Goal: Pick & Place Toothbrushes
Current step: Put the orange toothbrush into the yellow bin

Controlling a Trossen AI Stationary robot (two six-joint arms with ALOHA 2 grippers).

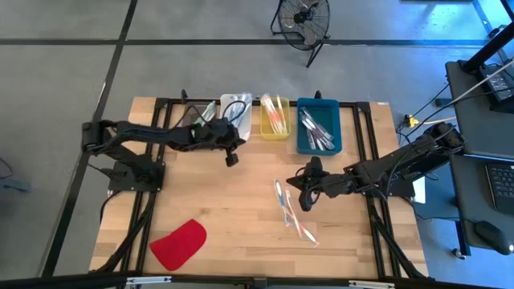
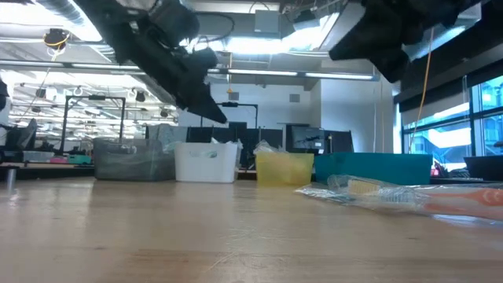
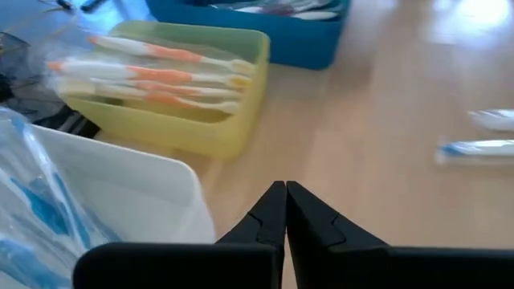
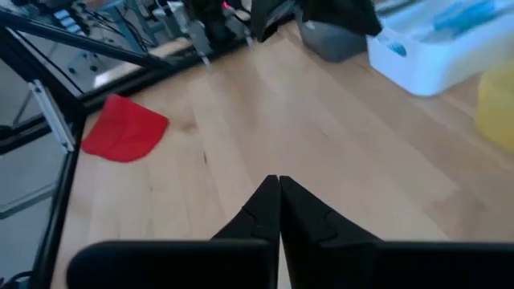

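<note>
Showing both closed, empty: left tool (image 3: 285, 210) by yellow bin (image 3: 193, 132), right tool (image 4: 279, 205) above bench (image 4: 321, 152); loose toothbrushes (image 1: 291, 210) seen overhead.

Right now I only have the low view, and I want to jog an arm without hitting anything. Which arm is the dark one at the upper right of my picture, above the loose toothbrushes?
Observer: That is the right arm. From above, the right gripper hangs by the end of the loose toothbrushes nearest the bins.
Operator: Is it carrying one?
Observer: No. Its wrist view shows the fingers shut on nothing, with bare table beneath.
Operator: And the other arm?
Observer: The left gripper, also shut and empty, sits just in front of the white bin.
</note>
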